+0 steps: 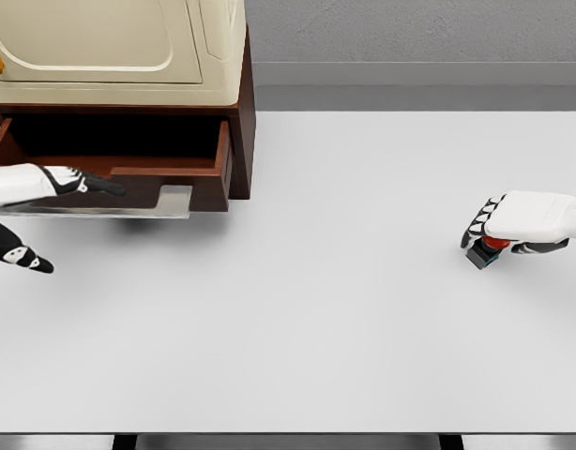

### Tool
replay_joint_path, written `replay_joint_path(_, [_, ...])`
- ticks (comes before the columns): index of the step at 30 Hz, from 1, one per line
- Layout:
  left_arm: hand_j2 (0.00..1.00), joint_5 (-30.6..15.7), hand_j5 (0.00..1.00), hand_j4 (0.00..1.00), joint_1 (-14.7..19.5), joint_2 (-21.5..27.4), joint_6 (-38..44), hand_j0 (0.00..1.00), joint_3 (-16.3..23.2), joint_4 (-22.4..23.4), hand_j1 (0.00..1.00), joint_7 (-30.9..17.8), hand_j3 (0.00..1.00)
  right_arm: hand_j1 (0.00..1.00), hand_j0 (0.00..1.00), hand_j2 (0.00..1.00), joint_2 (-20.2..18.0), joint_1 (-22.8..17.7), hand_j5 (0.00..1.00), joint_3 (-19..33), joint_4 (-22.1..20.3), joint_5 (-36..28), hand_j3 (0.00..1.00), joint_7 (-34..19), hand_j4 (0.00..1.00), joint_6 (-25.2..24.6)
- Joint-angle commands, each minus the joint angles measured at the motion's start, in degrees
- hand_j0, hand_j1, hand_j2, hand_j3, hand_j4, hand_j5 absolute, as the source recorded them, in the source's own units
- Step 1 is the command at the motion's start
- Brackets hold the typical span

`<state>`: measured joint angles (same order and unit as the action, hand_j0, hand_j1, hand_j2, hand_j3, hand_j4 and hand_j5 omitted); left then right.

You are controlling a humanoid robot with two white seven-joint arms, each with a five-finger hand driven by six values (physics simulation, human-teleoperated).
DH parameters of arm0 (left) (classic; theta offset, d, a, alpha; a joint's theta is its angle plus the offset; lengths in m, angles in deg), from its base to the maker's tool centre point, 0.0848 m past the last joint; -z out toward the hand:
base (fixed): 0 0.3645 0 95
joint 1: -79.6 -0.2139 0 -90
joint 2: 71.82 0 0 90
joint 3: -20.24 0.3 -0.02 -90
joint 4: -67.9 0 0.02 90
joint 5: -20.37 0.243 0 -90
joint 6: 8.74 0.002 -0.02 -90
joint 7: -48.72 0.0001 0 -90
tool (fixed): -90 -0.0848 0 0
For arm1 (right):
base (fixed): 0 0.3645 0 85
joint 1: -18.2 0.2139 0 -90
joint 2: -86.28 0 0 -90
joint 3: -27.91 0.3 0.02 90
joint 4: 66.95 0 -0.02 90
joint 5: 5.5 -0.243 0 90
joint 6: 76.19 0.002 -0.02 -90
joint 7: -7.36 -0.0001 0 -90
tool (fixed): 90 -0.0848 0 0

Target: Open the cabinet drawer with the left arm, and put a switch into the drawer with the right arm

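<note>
The cabinet [128,56], cream on top with a dark wood base, stands at the table's back left. Its drawer [171,173] is pulled out, dark inside, with a metal handle plate [166,202] along its front. My left hand [82,181] lies flat against the drawer front near the handle, fingers extended, gripping nothing that I can see. At the right edge my right hand [490,234] is curled over the switch [485,253], a small dark box with a red button and a teal edge, resting on the table.
The white table [316,319] spreads wide between the drawer and the switch. A grey wall and floor strip run behind it. A dark fingertip part [25,258] of the left hand shows at the lower left.
</note>
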<state>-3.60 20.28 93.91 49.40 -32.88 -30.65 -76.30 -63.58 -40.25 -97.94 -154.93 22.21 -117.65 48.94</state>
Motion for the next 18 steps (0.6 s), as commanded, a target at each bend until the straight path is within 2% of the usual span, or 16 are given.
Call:
replay_joint_path(1, [1.0, -2.13, 1.0, 1.0, 0.0, 0.47, -3.15, 1.0, -0.05, -0.07, 1.0, 0.02, 1.0, 0.67, 0.67, 0.67, -0.08, 0.0, 0.67, 0.16, 0.0, -0.2, 0.67, 0.01, 0.67, -0.13])
replay_joint_path(6, [1.0, -1.96, 1.0, 1.0, 0.0, -0.14, -3.15, 1.0, 0.03, -2.44, 1.0, 0.02, 1.0, 0.67, 0.67, 0.67, -0.08, -0.09, 0.67, 0.16, 0.0, -0.29, 0.67, 0.01, 0.67, -0.13])
replay_joint_path(12, [1.0, -0.37, 1.0, 1.0, 0.0, -4.8, -3.15, 1.0, 0.03, -2.44, 1.0, 0.02, 1.0, 0.66, 0.66, 0.66, 0.27, -0.18, 0.66, 0.08, 0.0, -0.2, 0.66, 0.01, 0.66, -0.13])
replay_joint_path(15, [1.0, 0.59, 1.0, 1.0, 0.35, -6.29, -3.15, 1.0, 0.03, -2.44, 1.0, 0.02, 1.0, 0.59, 0.59, 0.59, 0.27, -0.18, 0.59, 0.08, 0.0, -0.29, 0.59, 0.01, 0.59, -0.13])
replay_joint_path(18, [1.0, 2.43, 1.0, 1.0, 0.88, -8.31, -3.15, 1.0, 0.03, -2.35, 1.0, 0.02, 1.0, 0.59, 0.59, 0.59, 0.27, -0.18, 0.59, 0.16, 0.09, -0.29, 0.59, 0.01, 0.59, -0.13])
